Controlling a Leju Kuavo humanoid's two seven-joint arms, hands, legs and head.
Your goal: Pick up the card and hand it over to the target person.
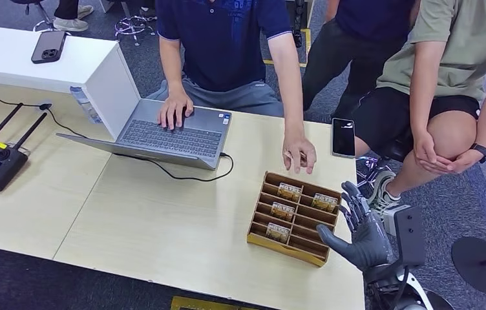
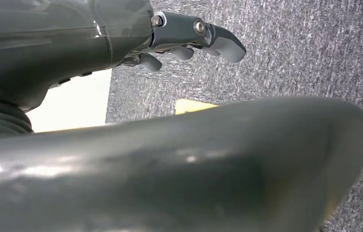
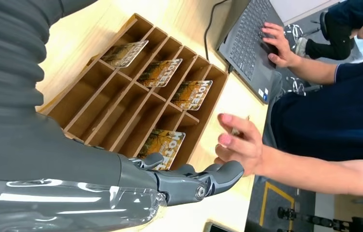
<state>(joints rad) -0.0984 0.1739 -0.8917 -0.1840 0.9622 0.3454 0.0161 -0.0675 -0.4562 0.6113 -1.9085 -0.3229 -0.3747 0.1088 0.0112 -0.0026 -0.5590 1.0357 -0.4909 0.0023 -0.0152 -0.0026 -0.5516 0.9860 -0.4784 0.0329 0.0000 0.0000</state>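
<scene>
The right hand (image 1: pixel 362 232) hovered at the right end of the wooden tray (image 1: pixel 263 243), fingers spread and holding nothing — poised, not yet reaching. The nearest card (image 1: pixel 324 202) lay in the tray's far right compartment, just ahead of and inward from the fingertips, propped at a slant with its long axis running along the slot, across the table. Three more cards (image 1: pixel 282 211) sat in the left column, farther from the hand. The right hand was plainly the nearer one; the left hand (image 2: pixel 194 36) hung down over grey carpet, fingers loosely extended and empty (well out of play, by my reading).

The tray's thin dividers (image 3: pixel 136 108) hemmed each card in, so a pinch would probably have to come from above. A person's hand (image 1: pixel 299 153) hovered over the table just beyond the tray's far edge — likely the receiver, and close enough to crowd the reach. A laptop (image 1: pixel 172 132) and a black phone (image 1: pixel 343 137) lay farther off.
</scene>
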